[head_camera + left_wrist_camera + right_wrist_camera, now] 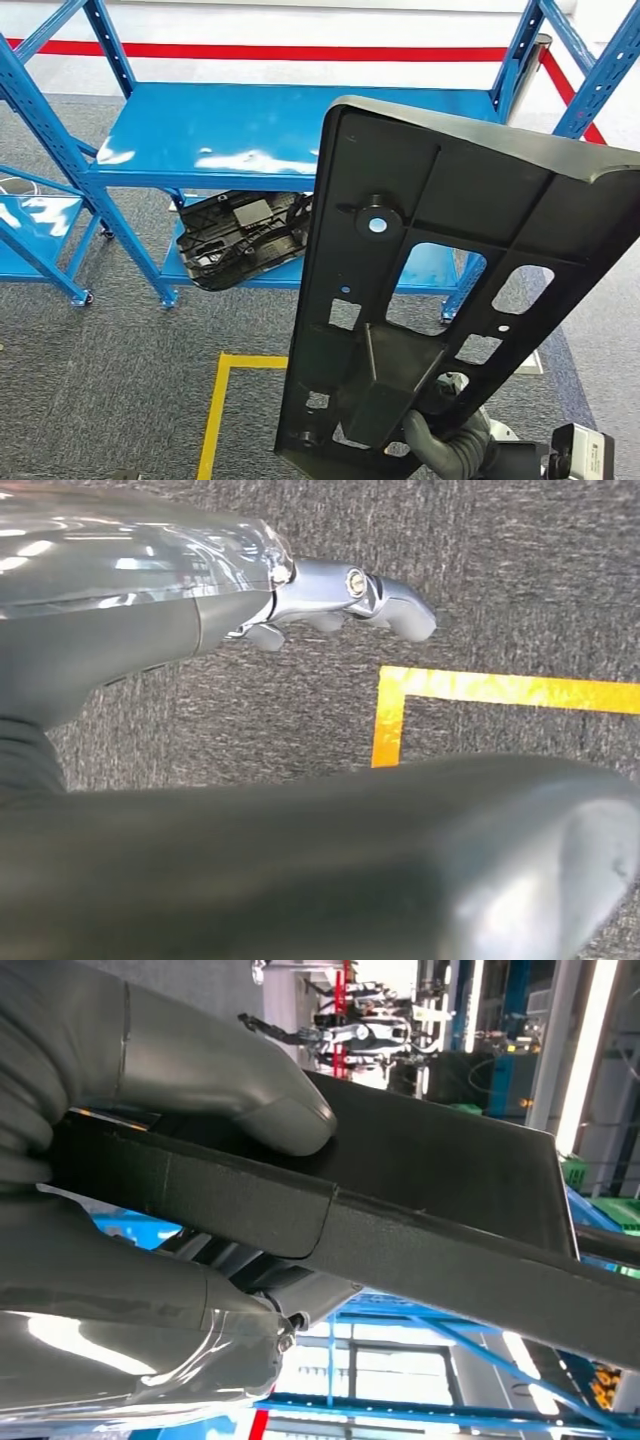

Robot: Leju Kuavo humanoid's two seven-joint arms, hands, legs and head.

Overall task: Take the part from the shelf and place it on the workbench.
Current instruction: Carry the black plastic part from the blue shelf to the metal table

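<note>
Black plastic part (453,290): large ribbed panel with several cut-outs and a round boss, held up in front of my head camera, tilted, its narrow end low and its wide end high toward the right. It is off the shelf and in the air, clear of any surface I can see.
Right hand (453,445): I see grey fingers wrapped around the panel's lower end, just beside a raised rectangular block on its back face.
Right hand, wrist camera: thick grey thumb (226,1065) lies pressed on one face of the panel's edge (423,1230), other fingers (151,1310) on the opposite face; fingers clamped on the part.
Left hand (332,595): hangs over grey carpet (528,570), silver and grey fingers stretched out roughly straight and close alongside each other, nothing in them.
Blue shelf (249,130): metal rack ahead of me, top board bare and glossy.
Second black part (241,235): similar moulded piece lying on the lower board of the rack, partly under the top board.
Floor markings: yellow tape corner (223,395) on the carpet near my feet; red line (302,52) on the pale floor behind the rack.
Second rack (34,225): blue, at my far left, partly in frame.
</note>
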